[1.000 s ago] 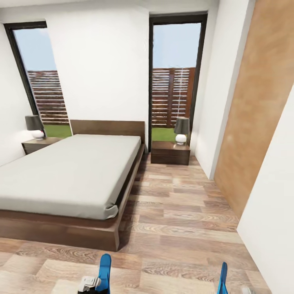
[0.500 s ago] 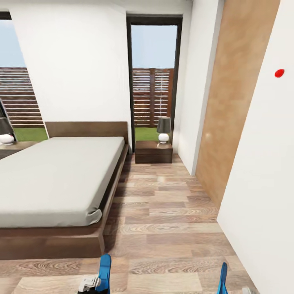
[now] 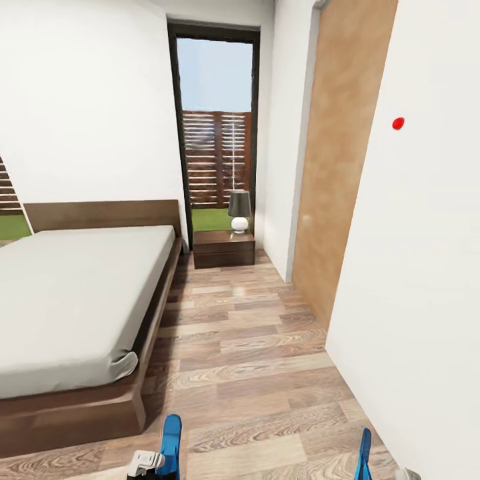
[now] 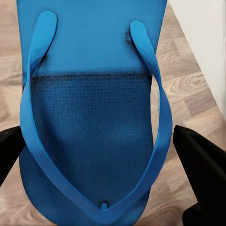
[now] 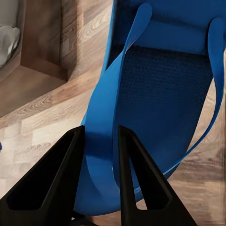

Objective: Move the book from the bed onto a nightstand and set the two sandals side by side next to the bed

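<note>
In the bedroom, beside the bed, the robot carries 2 blue sandals, one per arm. The left gripper has its jaws pressed on both edges of the left sandal; the right gripper pinches the right sandal by one side of its strap. That one-sided hold looks slight: a jolt could let the sandal swing or slip out. The head view takes in the nightstand by the window, with a lamp on it; the wrist views show each grip close up. The book cannot be seen on the visible part of the mattress.
</note>
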You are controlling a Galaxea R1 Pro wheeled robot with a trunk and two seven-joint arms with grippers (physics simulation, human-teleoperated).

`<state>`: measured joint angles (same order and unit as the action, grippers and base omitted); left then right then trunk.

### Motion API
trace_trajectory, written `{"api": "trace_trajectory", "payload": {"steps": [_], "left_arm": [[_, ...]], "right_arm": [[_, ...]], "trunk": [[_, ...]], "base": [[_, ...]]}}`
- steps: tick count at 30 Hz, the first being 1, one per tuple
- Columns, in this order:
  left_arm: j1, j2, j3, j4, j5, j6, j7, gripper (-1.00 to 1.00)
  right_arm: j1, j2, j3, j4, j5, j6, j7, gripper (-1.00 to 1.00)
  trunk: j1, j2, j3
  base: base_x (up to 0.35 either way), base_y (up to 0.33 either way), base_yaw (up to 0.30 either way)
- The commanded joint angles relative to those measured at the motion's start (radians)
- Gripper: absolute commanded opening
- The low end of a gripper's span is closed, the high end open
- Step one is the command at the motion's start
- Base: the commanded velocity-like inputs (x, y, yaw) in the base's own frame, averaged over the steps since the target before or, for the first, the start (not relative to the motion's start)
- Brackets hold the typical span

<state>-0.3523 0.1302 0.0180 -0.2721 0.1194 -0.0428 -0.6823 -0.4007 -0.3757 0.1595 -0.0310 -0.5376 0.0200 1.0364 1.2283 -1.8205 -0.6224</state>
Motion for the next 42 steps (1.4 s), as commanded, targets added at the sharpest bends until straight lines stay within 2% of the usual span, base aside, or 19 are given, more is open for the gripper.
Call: {"api": "trace_trajectory", "payload": {"steps": [1,11,24,42], "left_arm": [[0.0,0.0,0.002,0.001,0.004,-0.002,-0.005,-1.0],[0.0,0.0,0.002,0.001,0.004,-0.002,-0.005,-1.0],[0.0,0.0,0.002,0.001,0.005,-0.002,-0.005,-1.0],[0.0,0.0,0.002,0.001,0.005,-0.002,-0.006,-1.0]], "right_arm": [[-0.001,0.0,0.006,0.0,-0.01,0.003,0.004,-1.0],[-0.001,0.0,0.006,0.0,-0.01,0.002,0.003,-1.0],[-0.001,0.0,0.006,0.0,-0.01,0.001,0.002,-1.0],[-0.001,0.0,0.006,0.0,-0.01,0.001,0.002,-1.0]], "trunk": [[0.0,0.0,-0.001],[0.0,0.0,-0.001],[0.0,0.0,-0.003],[0.0,0.0,-0.03]], "base": [[0.0,0.0,-0.284],[0.0,0.0,-0.225],[0.0,0.0,-0.012],[0.0,0.0,0.0]]}}
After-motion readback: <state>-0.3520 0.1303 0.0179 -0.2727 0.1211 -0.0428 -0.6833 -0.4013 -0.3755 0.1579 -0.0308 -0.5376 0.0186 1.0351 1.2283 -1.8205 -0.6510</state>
